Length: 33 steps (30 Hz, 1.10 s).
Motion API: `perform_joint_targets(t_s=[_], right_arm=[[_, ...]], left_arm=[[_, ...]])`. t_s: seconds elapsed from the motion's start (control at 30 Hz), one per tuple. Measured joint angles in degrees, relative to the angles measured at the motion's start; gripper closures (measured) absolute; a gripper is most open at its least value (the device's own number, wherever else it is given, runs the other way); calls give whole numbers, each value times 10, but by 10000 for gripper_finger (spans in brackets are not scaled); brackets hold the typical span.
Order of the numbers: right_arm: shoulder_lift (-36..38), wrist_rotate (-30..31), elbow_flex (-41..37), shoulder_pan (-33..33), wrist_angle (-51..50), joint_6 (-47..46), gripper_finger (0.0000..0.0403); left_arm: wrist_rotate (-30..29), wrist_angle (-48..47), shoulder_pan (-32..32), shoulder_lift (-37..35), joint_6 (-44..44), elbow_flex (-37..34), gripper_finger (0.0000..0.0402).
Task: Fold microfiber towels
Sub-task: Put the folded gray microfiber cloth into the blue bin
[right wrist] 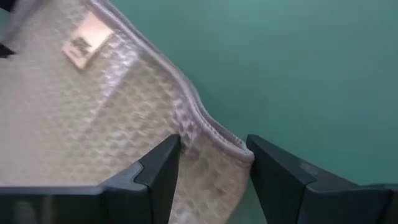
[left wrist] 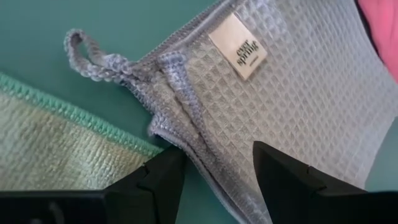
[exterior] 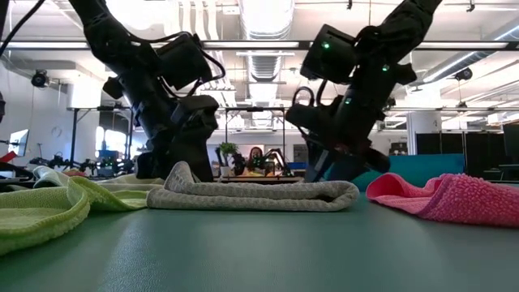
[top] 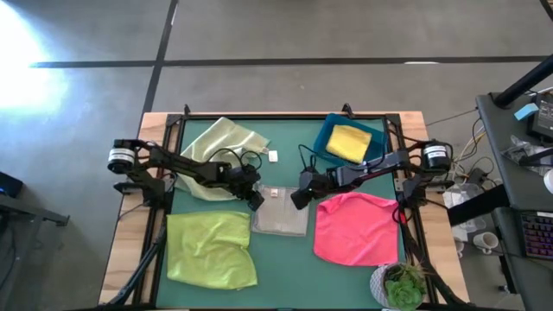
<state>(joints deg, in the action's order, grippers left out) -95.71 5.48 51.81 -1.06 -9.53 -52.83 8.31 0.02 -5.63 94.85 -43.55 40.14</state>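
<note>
Two dark arms reaching inward from opposite table edges toward the centre. Left arm extended from the left edge, elbow bent, wrist angled down; left gripper [top: 256, 198] low over the table just left of centre, its fingers [left wrist: 163, 177] spread apart, nothing clamped between them. Right arm extended from the right edge in mirror pose, wrist pitched down; right gripper [top: 300, 198] just right of centre, fingers [right wrist: 163, 163] likewise parted with a clear gap. Grippers facing each other, near but not touching; in the low view both wrists descending steeply from above, fingertips close to the surface
</note>
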Motion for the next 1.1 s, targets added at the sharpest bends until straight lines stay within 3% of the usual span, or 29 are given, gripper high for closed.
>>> perform_joint_targets(t_s=[0.23, 0.47, 0.7, 0.87, 1.1], right_arm=[[-24, -6, 24, 0, -7, 19, 234], [-25, -6, 25, -2, -6, 26, 291], [-25, -16, 26, -1, 0, 26, 364], [-24, -15, 33, -1, -7, 48, 387], [2, -10, 52, -1, -67, 63, 389]], left_arm=[[-13, 0, 0, 1, -57, 3, 226], [-34, 30, 0, 3, -57, 6, 232], [-50, 52, 0, 6, -40, 7, 315], [-61, 90, 0, 9, -36, 6, 388], [-61, 120, -1, 9, -35, 14, 395]])
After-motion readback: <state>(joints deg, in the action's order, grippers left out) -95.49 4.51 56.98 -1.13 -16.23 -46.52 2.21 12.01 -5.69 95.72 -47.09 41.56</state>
